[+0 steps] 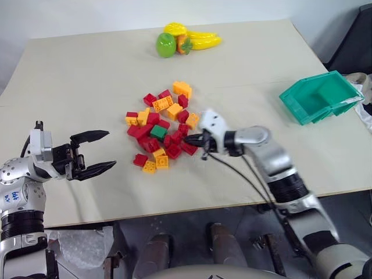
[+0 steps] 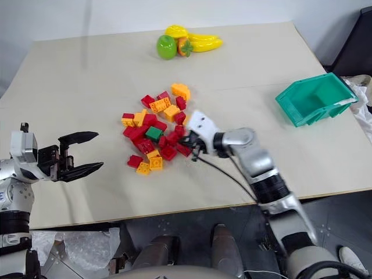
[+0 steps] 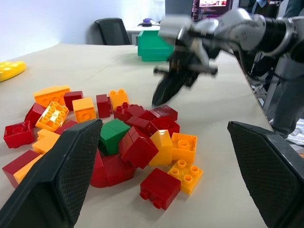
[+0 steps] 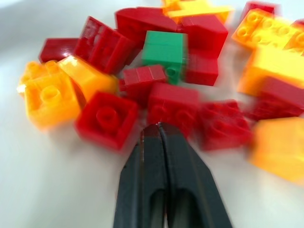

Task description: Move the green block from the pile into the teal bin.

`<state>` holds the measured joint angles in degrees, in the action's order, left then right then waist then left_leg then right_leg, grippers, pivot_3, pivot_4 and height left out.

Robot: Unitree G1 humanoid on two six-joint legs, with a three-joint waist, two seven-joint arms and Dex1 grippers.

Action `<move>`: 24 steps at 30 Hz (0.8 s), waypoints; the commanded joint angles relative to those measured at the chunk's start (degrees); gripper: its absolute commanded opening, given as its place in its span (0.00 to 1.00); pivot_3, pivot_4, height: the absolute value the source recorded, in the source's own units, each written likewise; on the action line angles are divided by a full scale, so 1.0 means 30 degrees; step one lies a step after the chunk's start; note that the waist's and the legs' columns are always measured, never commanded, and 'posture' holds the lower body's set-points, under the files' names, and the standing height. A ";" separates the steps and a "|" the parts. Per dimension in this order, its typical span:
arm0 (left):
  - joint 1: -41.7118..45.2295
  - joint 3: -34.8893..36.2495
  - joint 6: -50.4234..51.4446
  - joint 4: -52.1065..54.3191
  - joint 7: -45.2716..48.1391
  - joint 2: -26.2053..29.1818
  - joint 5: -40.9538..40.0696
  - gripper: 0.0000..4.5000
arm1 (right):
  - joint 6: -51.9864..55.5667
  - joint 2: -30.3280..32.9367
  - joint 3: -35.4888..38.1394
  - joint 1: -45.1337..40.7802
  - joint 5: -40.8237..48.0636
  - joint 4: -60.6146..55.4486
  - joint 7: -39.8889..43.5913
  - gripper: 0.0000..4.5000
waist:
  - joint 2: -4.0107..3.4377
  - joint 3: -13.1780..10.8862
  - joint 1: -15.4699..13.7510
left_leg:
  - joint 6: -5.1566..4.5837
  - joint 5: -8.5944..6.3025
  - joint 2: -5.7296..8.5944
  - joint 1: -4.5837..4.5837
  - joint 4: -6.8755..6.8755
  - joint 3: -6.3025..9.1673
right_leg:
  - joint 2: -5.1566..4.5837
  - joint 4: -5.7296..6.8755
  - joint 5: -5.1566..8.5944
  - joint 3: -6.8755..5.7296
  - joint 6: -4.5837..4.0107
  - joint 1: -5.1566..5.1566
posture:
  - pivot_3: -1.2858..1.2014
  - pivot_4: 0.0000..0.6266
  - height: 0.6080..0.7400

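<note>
The green block [image 1: 158,131] lies among red and orange bricks in the middle of the pile [image 1: 152,118] at the table's centre. My right gripper [image 1: 189,139] is shut and empty. It points left, with its tip at the pile's right edge, a few bricks away from the green block [image 4: 165,47]. My left gripper [image 1: 110,149] is open and empty. It hovers to the left of the pile and faces it. The teal bin [image 1: 302,110] stands at the table's right edge with nothing in it.
Yellow and green toy fruits [image 1: 186,39] lie at the far side of the table. The table's front edge runs just below both arms. A dark chair stands beyond the far right corner.
</note>
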<state>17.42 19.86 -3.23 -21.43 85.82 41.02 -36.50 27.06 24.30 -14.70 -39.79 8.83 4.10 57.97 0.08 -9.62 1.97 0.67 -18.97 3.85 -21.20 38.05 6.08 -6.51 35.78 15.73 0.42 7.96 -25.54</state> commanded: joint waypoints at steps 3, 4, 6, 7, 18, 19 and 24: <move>0.0370 0.0183 -0.0034 -0.0160 0.0169 0.0191 0.0036 1.00 | 0.0357 0.2301 0.1966 0.0006 0.2069 -0.2106 0.2072 0.42 | 0.0004 -0.0004 -0.0024 | 0.0003 -0.0001 -0.0021 0.0001 -0.0007 -0.0012 | 0.0010 0.0003 0.0000 0.0002 -0.0001 -0.0006 | 0.52 0.24 1.00; 0.0387 0.0191 -0.0027 -0.0194 0.0205 0.0213 0.0033 1.00 | 0.0433 0.2733 0.2213 -0.0033 0.2259 -0.2140 0.2272 0.49 | 0.0007 -0.0006 -0.0067 | 0.0003 -0.0001 -0.0020 -0.0001 -0.0007 -0.0014 | 0.0008 -0.0004 0.0000 0.0003 -0.0001 -0.0005 | 0.52 0.24 1.00; 0.0417 0.0209 -0.0032 -0.0332 0.0336 0.0289 0.0038 1.00 | 0.0280 0.4047 0.2779 -0.0132 0.2353 -0.1904 0.2807 0.65 | 0.0009 -0.0008 -0.0143 | -0.0001 -0.0003 -0.0010 -0.0002 -0.0001 -0.0016 | 0.0000 -0.0049 0.0000 0.0003 -0.0001 0.0001 | 0.52 0.24 1.00; 0.0416 0.0223 -0.0037 -0.0387 0.0398 0.0317 0.0023 1.00 | 0.0147 0.4644 0.2938 -0.0174 0.2259 -0.1768 0.2989 0.73 | 0.0011 -0.0009 -0.0153 | -0.0004 -0.0004 -0.0006 -0.0003 0.0001 -0.0017 | -0.0003 -0.0060 0.0000 0.0003 0.0000 0.0002 | 0.52 0.24 1.00; -0.0077 0.0337 -0.0094 -0.0094 0.0650 0.0384 -0.0155 1.00 | 0.3611 0.4063 0.1612 -0.2027 0.2148 -0.3064 0.1506 1.00 | 0.0013 -0.0015 -0.0101 | -0.0004 -0.0007 -0.0030 0.0001 -0.0003 -0.0049 | 0.0000 -0.0058 0.0001 0.0021 -0.0002 -0.0014 | 0.52 0.24 1.00; -0.0155 0.0353 -0.0105 -0.0014 0.0634 0.0377 -0.0166 1.00 | 0.4241 0.3239 0.1045 -0.2650 0.2001 -0.2929 0.1009 1.00 | 0.0012 -0.0015 -0.0099 | -0.0004 -0.0007 -0.0030 0.0000 -0.0003 -0.0045 | -0.0001 -0.0060 0.0001 0.0018 -0.0002 -0.0014 | 0.52 0.24 1.00; -0.0623 0.0557 -0.0118 0.0462 0.0458 0.0362 -0.0286 1.00 | 0.4916 0.0026 -0.0825 -0.4663 0.0677 -0.0816 -0.1128 1.00 | 0.0011 -0.0014 -0.0065 | 0.0015 -0.0007 -0.0053 0.0002 -0.0005 -0.0036 | 0.0009 -0.0018 0.0002 0.0014 -0.0010 -0.0031 | 0.52 0.24 1.00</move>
<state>16.43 19.98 -3.22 -21.85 85.93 41.28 -36.43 41.54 24.81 -16.89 -52.60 12.33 0.21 56.55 0.11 -9.66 1.78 0.71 -18.99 3.70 -21.21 38.04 5.98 -6.49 35.80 15.74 0.46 7.93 -25.63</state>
